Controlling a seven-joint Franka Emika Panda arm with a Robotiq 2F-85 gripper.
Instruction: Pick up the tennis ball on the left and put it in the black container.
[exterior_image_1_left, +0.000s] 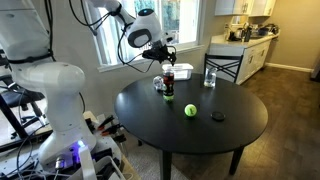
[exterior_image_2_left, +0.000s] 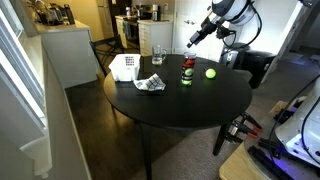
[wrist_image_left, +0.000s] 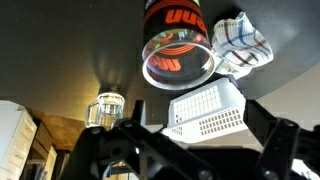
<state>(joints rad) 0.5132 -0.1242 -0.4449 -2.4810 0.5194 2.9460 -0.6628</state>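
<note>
**Pincer over container, ball on tabletop**

Pincer (exterior_image_1_left: 163, 54): jaws spread wide, holding nothing, hanging above the container (exterior_image_1_left: 168, 76).
Ball (exterior_image_1_left: 168, 95): on the tabletop (exterior_image_1_left: 150, 125), just on the near side of the container, below the pincer and apart from it.
Black disc (exterior_image_1_left: 190, 110): to its right, nearer.

The round black table (exterior_image_1_left: 240, 135) carried the black container (exterior_image_1_left: 167, 76) near its middle. A tennis ball (exterior_image_1_left: 190, 110) lay near the container, as did a checked cloth (exterior_image_2_left: 150, 84). A white basket (exterior_image_2_left: 124, 67), a clear glass (exterior_image_1_left: 210, 78) and a small black disc (exterior_image_1_left: 217, 117) sat farther from it.
</note>
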